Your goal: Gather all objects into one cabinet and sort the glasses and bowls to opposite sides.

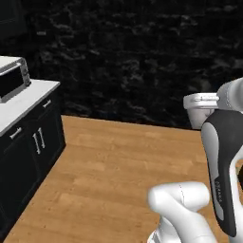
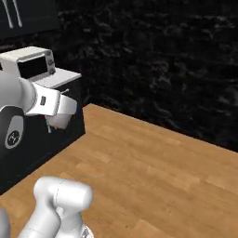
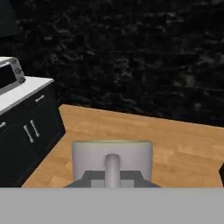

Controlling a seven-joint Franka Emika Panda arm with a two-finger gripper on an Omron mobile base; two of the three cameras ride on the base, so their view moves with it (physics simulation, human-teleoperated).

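One pale mug (image 3: 112,161) sits clamped in the closed gripper (image 3: 112,177), its lower part cut off in the hand view, above bare wood floor (image 1: 114,175), with a black base cabinet (image 1: 33,142), a toaster oven (image 2: 30,65) on its white counter (image 1: 28,97), and a dark stone wall (image 1: 133,61) beyond.

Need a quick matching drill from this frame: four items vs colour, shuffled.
Items:
1. mug in the gripper
2. toaster oven
3. floor
4. back wall

Colours:
A. light wood planks
B. black rough stone
C. pale grey-beige
D. white casing, dark door

Pairs: 1-C, 2-D, 3-A, 4-B
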